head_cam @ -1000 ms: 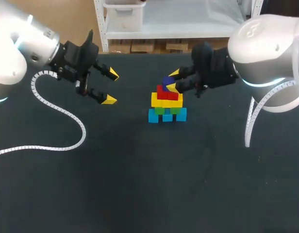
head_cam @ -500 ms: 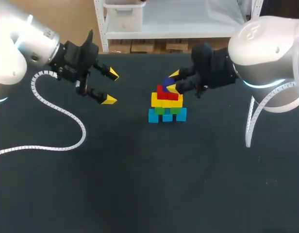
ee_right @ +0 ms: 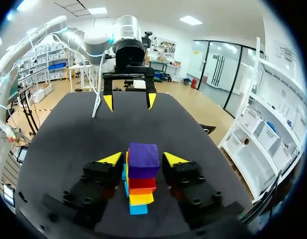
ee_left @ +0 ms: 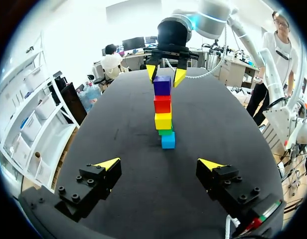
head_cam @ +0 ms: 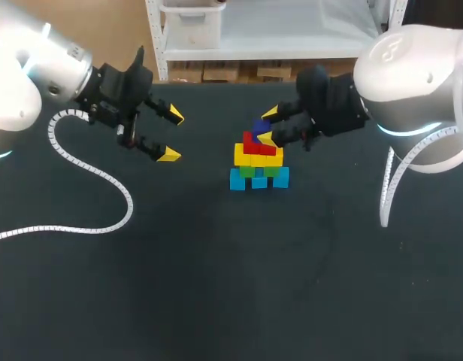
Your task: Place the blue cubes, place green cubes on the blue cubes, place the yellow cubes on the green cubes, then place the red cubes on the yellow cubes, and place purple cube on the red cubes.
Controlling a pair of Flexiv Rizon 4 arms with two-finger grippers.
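Up in the head view, your stack [head_cam: 258, 159] stands just right of centre in the upper half of the table [head_cam: 216, 286] — blue cubes [head_cam: 259, 179] at the base, then green, yellow and red, with the purple cube [head_cam: 259, 125] on top. Your right gripper [head_cam: 267, 125] enters from the upper right, its tips either side of the purple cube. Your left gripper [head_cam: 172, 136] hangs at upper left with its jaws wide apart, well apart from the stack. A white cable [head_cam: 104, 188] loops across the left side to the left edge, and a broad stretch of table runs from the stack to the bottom edge.

From the left wrist, the stack stands well ahead of the spread fingers, the right gripper beyond it.

From the right wrist, the purple cube sits between the fingers with a thin dark gap on each side — jaws parted, not gripping. The left gripper faces you far ahead.
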